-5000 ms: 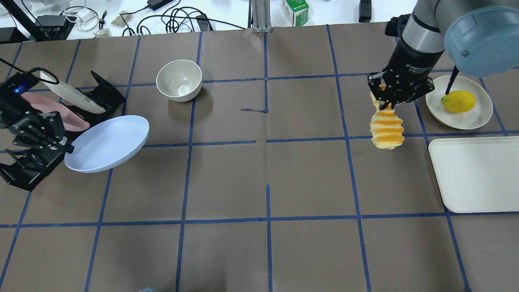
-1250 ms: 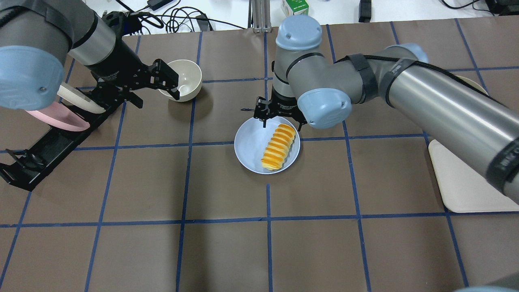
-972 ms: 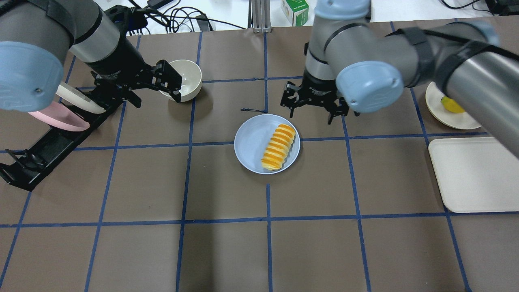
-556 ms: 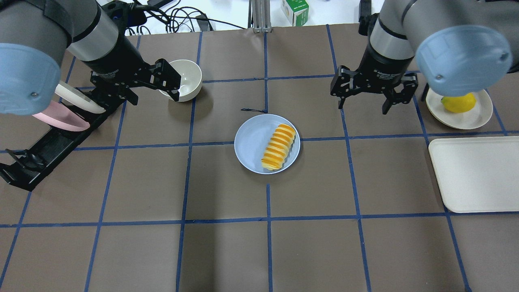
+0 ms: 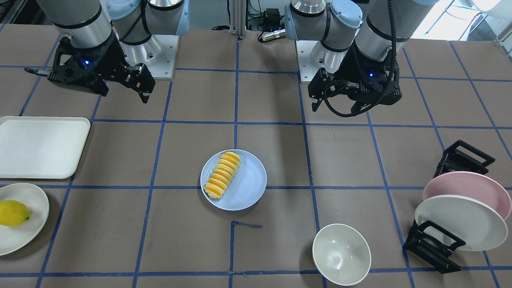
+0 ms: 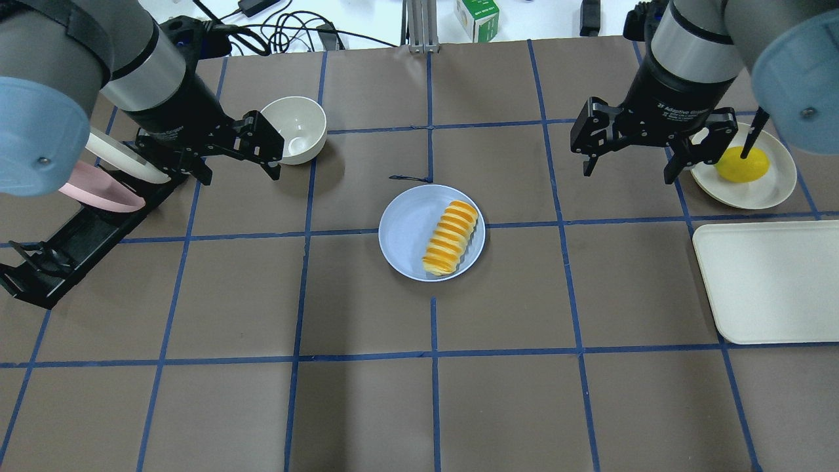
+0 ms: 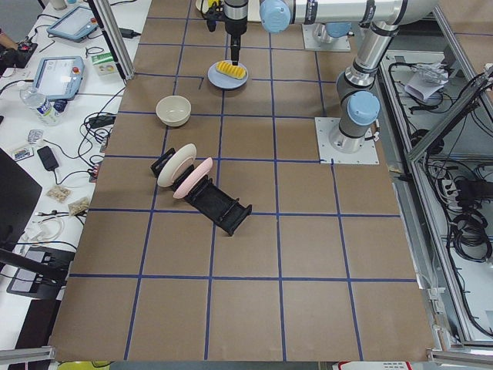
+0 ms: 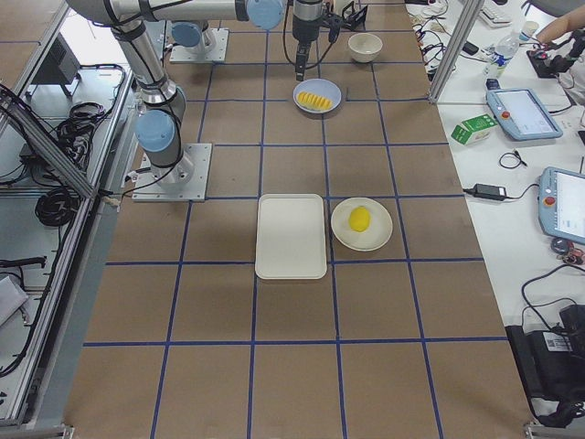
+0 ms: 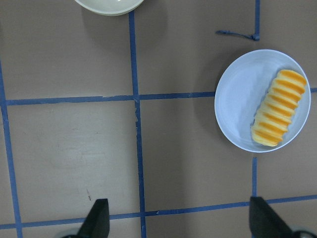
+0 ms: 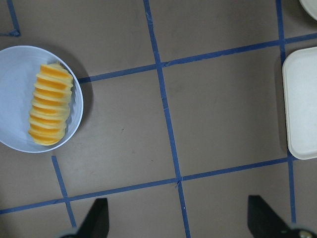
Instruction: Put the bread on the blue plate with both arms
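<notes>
The bread (image 6: 451,238) lies flat on the blue plate (image 6: 406,226) at the table's middle, along the plate's right side. It also shows in the front view (image 5: 222,175) on the plate (image 5: 250,184). My left gripper (image 6: 241,174) is open and empty, high above the table to the plate's left, near a bowl. My right gripper (image 6: 627,174) is open and empty, high to the plate's right. The left wrist view shows the bread (image 9: 277,114) on the plate (image 9: 237,99). The right wrist view shows the bread (image 10: 49,104) on the plate (image 10: 15,99).
A cream bowl (image 6: 290,129) stands at the back left. A black dish rack (image 6: 85,229) with a pink plate and a cream plate is at the far left. A lemon (image 6: 741,164) on a cream plate and a cream tray (image 6: 767,282) are at the right.
Five seconds ago the left gripper held the plate and the right held the bread. Since then the right gripper has let go and drawn back up and to the right, and the left has shifted slightly left.
</notes>
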